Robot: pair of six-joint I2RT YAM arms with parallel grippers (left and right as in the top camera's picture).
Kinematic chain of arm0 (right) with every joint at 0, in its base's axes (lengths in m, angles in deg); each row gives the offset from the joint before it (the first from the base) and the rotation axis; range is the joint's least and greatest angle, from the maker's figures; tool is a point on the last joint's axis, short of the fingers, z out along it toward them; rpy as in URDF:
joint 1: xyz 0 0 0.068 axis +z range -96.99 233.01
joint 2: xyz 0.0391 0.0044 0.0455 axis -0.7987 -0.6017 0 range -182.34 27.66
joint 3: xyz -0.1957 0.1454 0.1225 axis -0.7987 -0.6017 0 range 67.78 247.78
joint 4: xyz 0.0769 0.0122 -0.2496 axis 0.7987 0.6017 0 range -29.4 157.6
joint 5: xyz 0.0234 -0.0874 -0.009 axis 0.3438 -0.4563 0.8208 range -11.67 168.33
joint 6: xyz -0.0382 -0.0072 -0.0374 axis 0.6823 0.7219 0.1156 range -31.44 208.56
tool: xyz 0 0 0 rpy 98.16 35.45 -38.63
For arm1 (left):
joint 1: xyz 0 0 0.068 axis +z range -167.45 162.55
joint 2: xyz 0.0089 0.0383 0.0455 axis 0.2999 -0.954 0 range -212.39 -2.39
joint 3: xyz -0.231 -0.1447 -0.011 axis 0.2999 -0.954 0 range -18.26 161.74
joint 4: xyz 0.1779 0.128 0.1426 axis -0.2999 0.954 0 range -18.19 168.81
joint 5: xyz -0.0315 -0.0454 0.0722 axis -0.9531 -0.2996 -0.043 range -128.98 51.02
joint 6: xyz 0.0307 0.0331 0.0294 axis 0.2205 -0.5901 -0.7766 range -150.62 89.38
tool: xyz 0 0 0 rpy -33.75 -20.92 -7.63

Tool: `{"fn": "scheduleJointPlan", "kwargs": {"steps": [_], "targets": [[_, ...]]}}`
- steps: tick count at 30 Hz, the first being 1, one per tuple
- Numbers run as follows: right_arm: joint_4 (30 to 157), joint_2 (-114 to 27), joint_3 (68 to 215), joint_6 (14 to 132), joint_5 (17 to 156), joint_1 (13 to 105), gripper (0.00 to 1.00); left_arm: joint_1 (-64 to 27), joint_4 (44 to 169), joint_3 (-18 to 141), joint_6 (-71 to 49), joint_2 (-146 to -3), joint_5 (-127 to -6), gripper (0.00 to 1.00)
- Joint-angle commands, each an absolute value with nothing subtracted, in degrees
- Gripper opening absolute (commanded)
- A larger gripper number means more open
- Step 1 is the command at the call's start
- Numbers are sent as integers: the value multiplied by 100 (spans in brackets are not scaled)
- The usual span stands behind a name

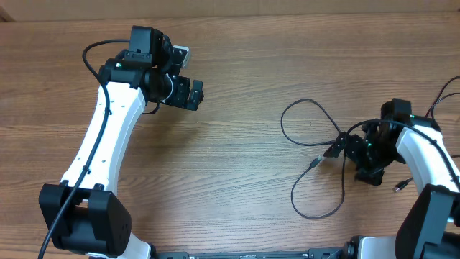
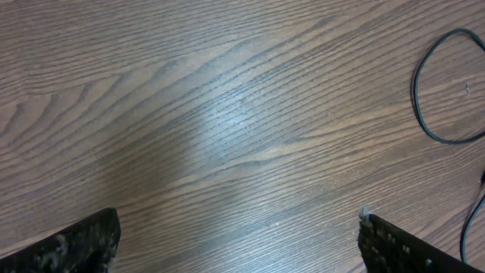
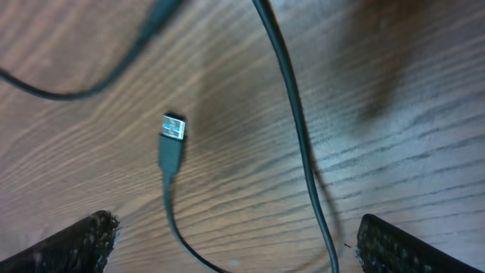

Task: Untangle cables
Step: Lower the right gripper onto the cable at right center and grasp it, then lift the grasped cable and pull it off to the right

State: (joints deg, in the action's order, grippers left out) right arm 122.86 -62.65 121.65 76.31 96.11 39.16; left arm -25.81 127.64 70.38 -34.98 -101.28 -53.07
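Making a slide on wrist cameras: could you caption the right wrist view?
Open right hand hovers above a USB plug and loose black cables on the wood-grain table.

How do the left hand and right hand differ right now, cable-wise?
Position: the right hand is over the cables, the left hand over bare table. View: the right hand's camera shows a plug close up; the left hand's only a distant loop. Both are open, empty.
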Motion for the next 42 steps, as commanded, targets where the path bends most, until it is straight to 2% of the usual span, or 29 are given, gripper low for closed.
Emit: {"fn": "scheduleJointPlan", "kwargs": {"steps": [1, 10, 18, 20, 21, 22, 23, 24, 27, 30, 36, 42], "targets": [[12102, -6227, 11833, 7504, 9637, 3929, 100, -2557, 12767, 7040, -3402, -10010, -5296, 100], [11613, -6227, 11129, 7556, 9694, 3955, 94, -2557, 12767, 7040, -3402, -10010, -5296, 100], [11084, -6227, 10766, 7834, 10691, 4132, 82, -2557, 12767, 7040, -3402, -10010, -5296, 99], [10961, -6227, 10746, 7832, 10870, 4191, 69, -2557, 12767, 7040, -3402, -10010, -5296, 100], [10826, -6227, 10746, 7834, 11091, 4231, 55, -2557, 12767, 7040, -3402, -10010, -5296, 100], [10579, -6227, 10746, 7834, 11410, 4268, 25, -2557, 12767, 7040, -3402, -10010, -5296, 100], [10393, -6227, 10746, 7834, 11624, 4287, 11, -2557, 12764, 7040, -3402, -10010, -5296, 100], [10262, -6227, 10746, 7834, 11781, 4290, 4, -2557, 12767, 7040, -3402, -10010, -5296, 100], [9641, -6227, 10768, 7830, 12642, 4287, 4, -2557, 12767, 7040, -3402, -10010, -5296, 100], [9720, -6212, 11315, 7692, 12767, 4287, 4, -2557, 12767, 7040, -3402, -10010, -5296, 100], [11687, -6195, 14497, 7659, 11265, 4287, 4, -2557, 12767, 7040, -3402, -10010, -5296, 100], [12083, -6195, 16580, 7596, 10516, 4287, 4, -2557, 12767, 7040, -3402, -10010, -5296, 100]]}}
